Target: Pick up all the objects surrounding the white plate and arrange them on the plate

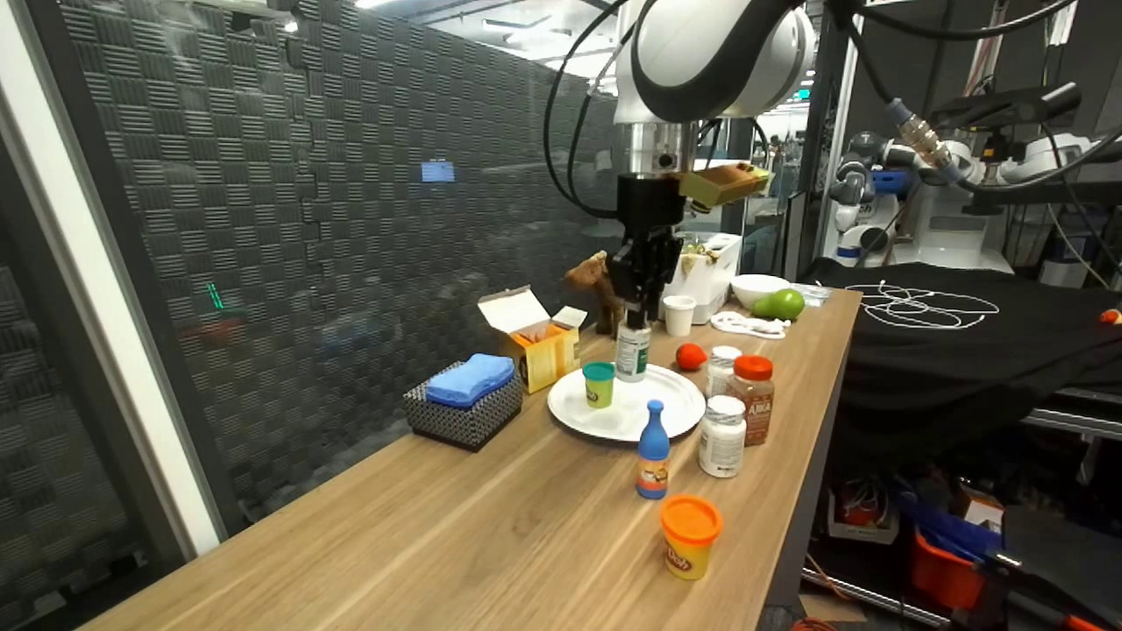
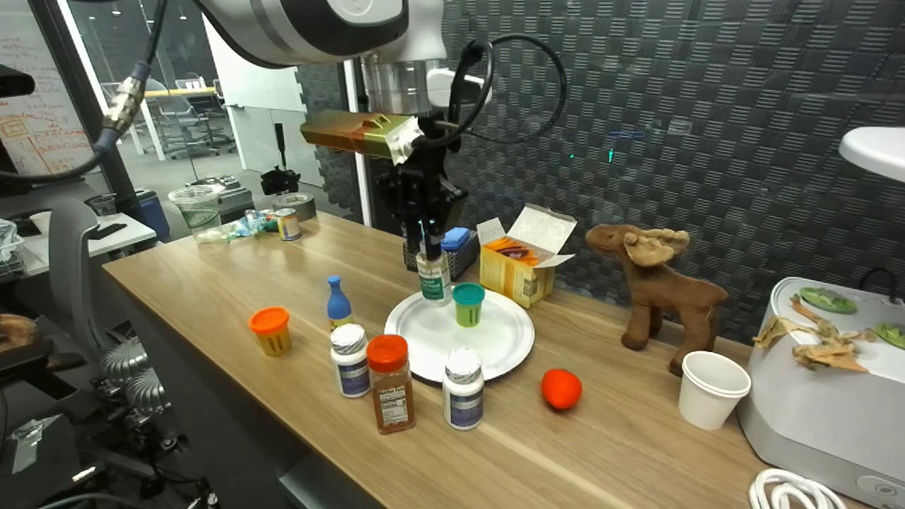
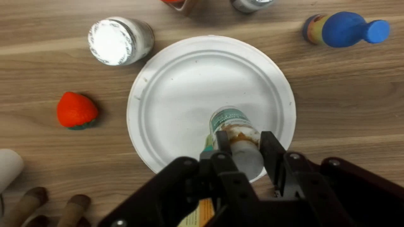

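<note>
A black two-fingered gripper (image 3: pixel 244 140) pinches a white, green-labelled cylindrical plastic-looking bottle (image 2: pixel 434 284) near its top over a round white paper-like plate (image 3: pixel 195 80), contact unclear; probably light, stiff and slick, it is best held by its sides.

Three white bottles (image 2: pixel 464 399); two tubs (image 2: pixel 270 334) (lidded)

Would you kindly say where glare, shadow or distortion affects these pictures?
Wrist view: glare bleaches a white bottle's lid; shadow borders the red strawberry; perspective tips the blue bottle outward, though both exterior views show it upright. In an exterior view: a bluish patch, apparently reflected, on the dark wall.
</note>
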`<state>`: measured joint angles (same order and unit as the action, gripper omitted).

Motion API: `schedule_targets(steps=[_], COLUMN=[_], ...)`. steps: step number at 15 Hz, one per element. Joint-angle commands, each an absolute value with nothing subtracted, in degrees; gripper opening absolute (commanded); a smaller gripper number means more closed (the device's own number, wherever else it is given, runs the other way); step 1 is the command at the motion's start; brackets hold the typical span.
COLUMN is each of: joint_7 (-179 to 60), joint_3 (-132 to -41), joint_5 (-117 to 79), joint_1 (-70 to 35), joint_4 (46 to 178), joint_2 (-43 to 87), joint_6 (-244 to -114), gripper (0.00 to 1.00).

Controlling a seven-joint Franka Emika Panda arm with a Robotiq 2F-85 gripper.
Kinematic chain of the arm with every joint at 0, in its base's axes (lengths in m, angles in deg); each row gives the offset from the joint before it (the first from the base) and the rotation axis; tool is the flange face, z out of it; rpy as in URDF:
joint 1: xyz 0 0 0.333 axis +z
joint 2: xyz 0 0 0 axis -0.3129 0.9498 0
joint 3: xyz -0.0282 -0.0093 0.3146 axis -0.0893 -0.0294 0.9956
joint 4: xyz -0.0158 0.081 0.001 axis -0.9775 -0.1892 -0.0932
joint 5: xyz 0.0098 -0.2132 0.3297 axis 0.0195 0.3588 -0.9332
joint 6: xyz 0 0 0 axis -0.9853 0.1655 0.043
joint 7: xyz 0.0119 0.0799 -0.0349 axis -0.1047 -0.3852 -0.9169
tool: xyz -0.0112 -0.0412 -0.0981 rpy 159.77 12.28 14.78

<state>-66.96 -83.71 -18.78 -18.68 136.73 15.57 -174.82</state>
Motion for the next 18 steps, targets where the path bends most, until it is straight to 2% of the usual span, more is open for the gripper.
schedule_targets(steps=[1, 18], joint_7=[-64.7, -65.3], joint_3=[-84.8, -84.9], joint_5=[-19.5, -26.7], joint_1=[-19.9, -25.2], joint_4=[134.7, 115.7], joint_2=[17.5, 33.7], joint_6=[-173.4, -170.6], gripper=[0.15, 0.15])
